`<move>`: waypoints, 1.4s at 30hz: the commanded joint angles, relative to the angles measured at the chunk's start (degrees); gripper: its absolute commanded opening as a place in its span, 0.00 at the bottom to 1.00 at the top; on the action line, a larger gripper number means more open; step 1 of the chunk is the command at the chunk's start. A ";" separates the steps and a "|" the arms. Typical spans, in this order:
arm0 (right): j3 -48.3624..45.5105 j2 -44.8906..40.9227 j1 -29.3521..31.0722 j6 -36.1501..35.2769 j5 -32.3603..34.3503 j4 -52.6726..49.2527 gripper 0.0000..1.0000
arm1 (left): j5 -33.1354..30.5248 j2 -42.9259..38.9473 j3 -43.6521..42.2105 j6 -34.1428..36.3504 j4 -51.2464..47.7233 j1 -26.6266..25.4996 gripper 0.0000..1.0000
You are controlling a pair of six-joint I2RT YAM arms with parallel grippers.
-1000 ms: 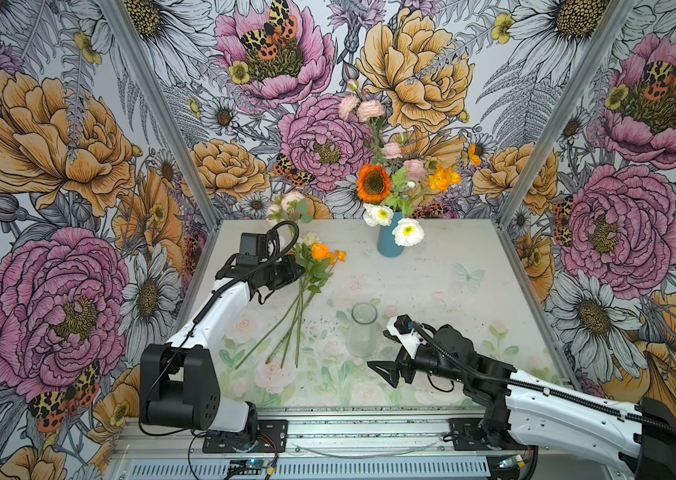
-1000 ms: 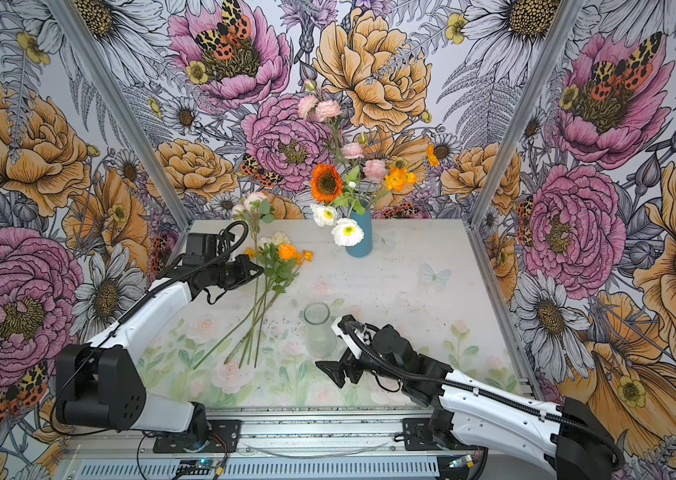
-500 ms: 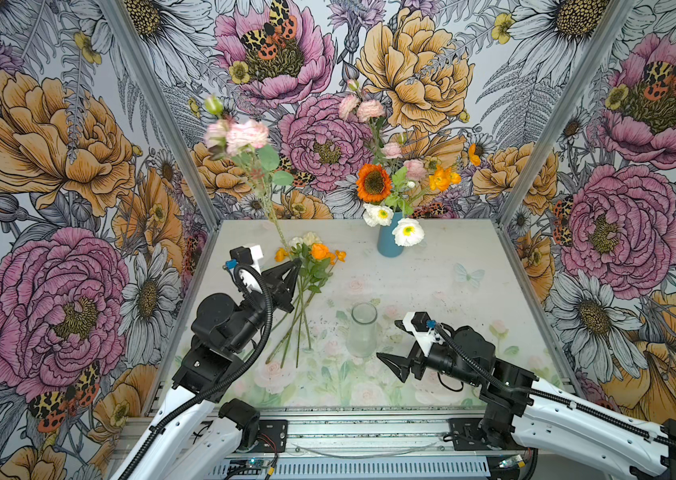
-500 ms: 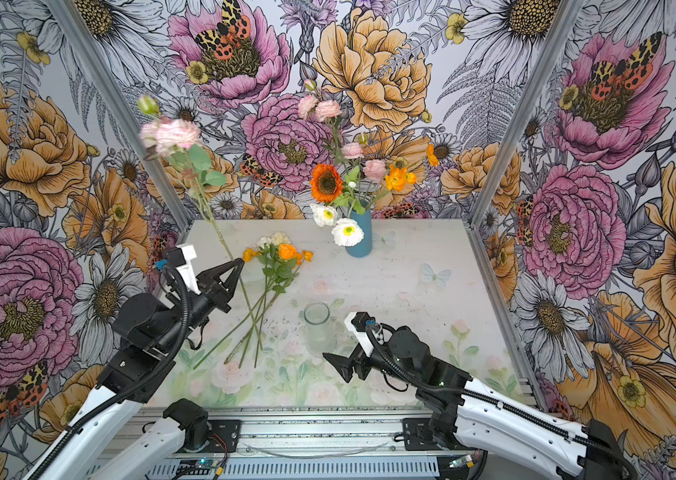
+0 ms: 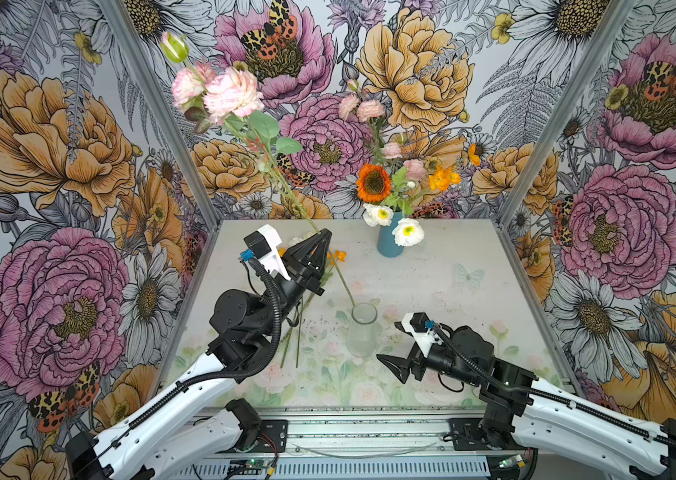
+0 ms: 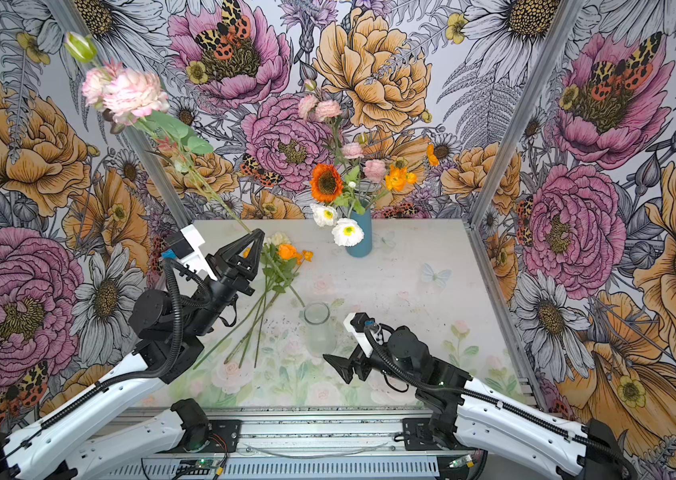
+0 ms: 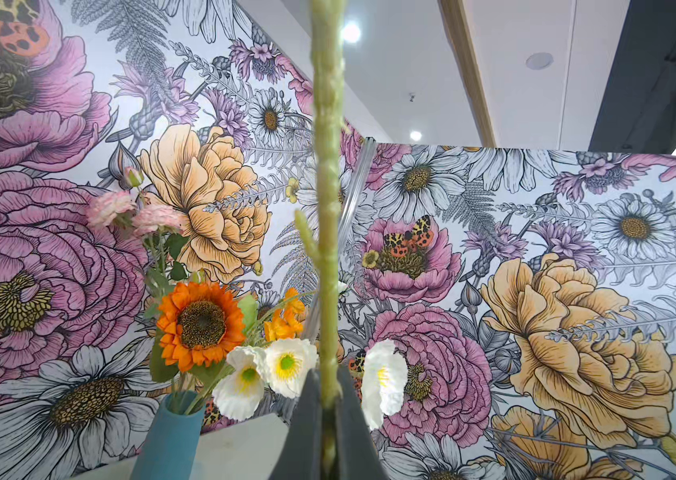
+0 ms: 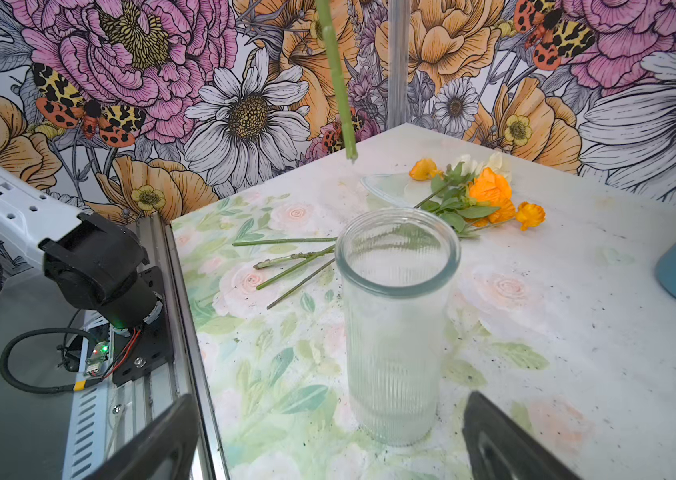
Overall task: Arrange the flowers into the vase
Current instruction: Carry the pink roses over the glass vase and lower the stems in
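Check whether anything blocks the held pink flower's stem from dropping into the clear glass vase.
Nothing visible does. The pink flower hangs with its stem end in open air near the empty glass vase; the open right gripper sits low beside it, clear of its mouth.

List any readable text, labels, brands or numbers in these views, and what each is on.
None can be read.
No lettering shows on the glass vase, blue vase, pink flower, left arm, right arm or wallpaper.
The circuit board by the rail may carry markings: too small to read.
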 commanded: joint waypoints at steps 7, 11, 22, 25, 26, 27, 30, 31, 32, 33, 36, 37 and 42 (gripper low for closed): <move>0.91 -2.08 0.52 0.03 0.16 -0.28 1.00 | -0.45 5.61 -2.83 3.25 9.72 -3.94 0.00; 0.53 -2.63 0.50 0.14 1.10 -0.24 0.99 | 2.03 7.62 -7.20 4.49 14.87 -5.13 0.00; 1.85 -0.73 0.46 -0.14 0.12 1.03 1.00 | 8.47 11.61 -17.20 10.29 19.35 -5.79 0.00; 1.94 0.01 0.46 0.22 -0.43 1.61 0.99 | 8.63 12.41 -19.14 10.91 19.77 -5.77 0.00; 1.90 0.06 0.51 0.18 -0.42 1.61 0.99 | 8.58 12.59 -19.92 11.11 20.21 -5.76 0.00; 1.79 0.09 0.58 0.20 -0.46 1.53 1.00 | 8.46 12.83 -20.68 11.34 20.59 -5.82 0.00; 1.43 -0.13 0.50 0.24 -0.18 1.29 0.99 | 7.45 13.64 -22.83 11.07 22.30 -5.83 0.00; 1.29 -0.21 0.50 0.24 -0.15 1.38 1.00 | 7.18 13.83 -23.27 10.97 22.57 -5.84 0.00; 1.16 -0.19 0.48 0.23 -0.06 1.43 1.00 | 6.96 14.02 -23.62 10.86 22.52 -5.84 0.00; 1.15 -0.13 0.53 0.20 -0.06 1.43 0.99 | 6.69 14.19 -23.78 10.76 21.96 -5.86 0.00; 1.06 0.38 0.54 0.24 -0.15 1.52 1.00 | 6.48 14.43 -24.54 9.96 22.06 -5.87 0.05; 1.06 0.54 0.55 0.24 -0.15 1.60 0.99 | 6.35 14.45 -24.83 9.66 22.55 -5.80 0.06; 1.06 1.79 0.52 0.21 -0.54 2.11 1.00 | 4.90 13.84 -26.40 9.30 23.46 -5.80 0.12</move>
